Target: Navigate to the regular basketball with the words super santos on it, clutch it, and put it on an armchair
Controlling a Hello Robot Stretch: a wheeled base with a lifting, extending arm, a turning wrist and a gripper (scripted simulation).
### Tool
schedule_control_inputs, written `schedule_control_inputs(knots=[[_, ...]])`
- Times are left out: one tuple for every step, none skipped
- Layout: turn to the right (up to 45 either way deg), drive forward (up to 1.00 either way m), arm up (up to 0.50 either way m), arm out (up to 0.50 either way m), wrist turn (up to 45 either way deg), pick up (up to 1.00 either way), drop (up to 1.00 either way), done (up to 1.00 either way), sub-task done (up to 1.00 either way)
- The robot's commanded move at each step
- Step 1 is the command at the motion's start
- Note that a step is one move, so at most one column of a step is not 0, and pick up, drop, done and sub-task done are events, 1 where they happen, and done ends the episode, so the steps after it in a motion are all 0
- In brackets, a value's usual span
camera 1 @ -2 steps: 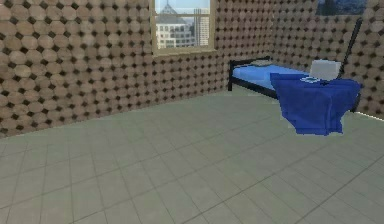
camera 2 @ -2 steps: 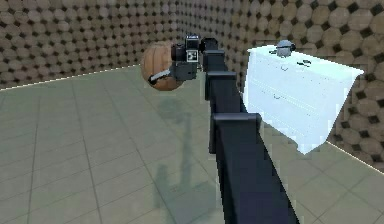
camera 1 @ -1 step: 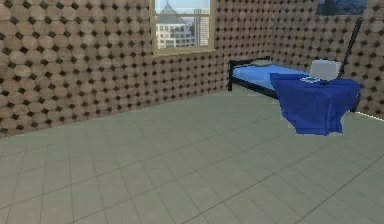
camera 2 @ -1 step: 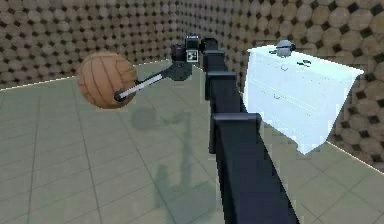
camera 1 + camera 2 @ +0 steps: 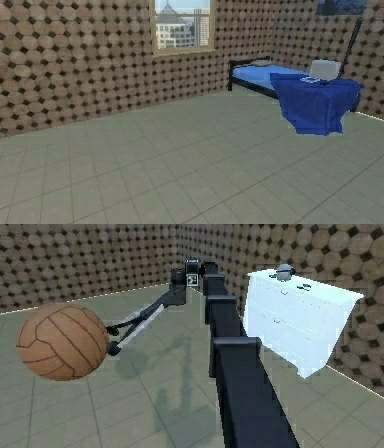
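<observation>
Hanging clear of the tiled floor [image 5: 150, 394], the orange basketball [image 5: 66, 342] was at the far end of the gripper [image 5: 110, 336], which held it. Judged light, springy, smooth-skinned and prone to slip; best taken across its widest girth. Sphere: no long axis, no heading. White dresser [image 5: 295, 319] stood beside the arm [image 5: 240, 354].

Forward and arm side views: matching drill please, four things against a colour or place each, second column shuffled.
Things:
1 basketball
2 dresser
3 bed cover
4 window

Matches:
A blue
B white, at the arm side view's right
C orange-brown, hanging at the gripper, off the floor
D set in the patterned wall

Pairs: 1-C, 2-B, 3-A, 4-D
</observation>
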Motion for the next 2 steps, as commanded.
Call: schedule_control_inputs(knots=[[0.0,0.0,0.0,0.0,-18.0,0.0,0.0,0.0,0.0],[0.0,0.0,0.0,-0.44,0.0,0.0,0.0,0.0,0.0]])
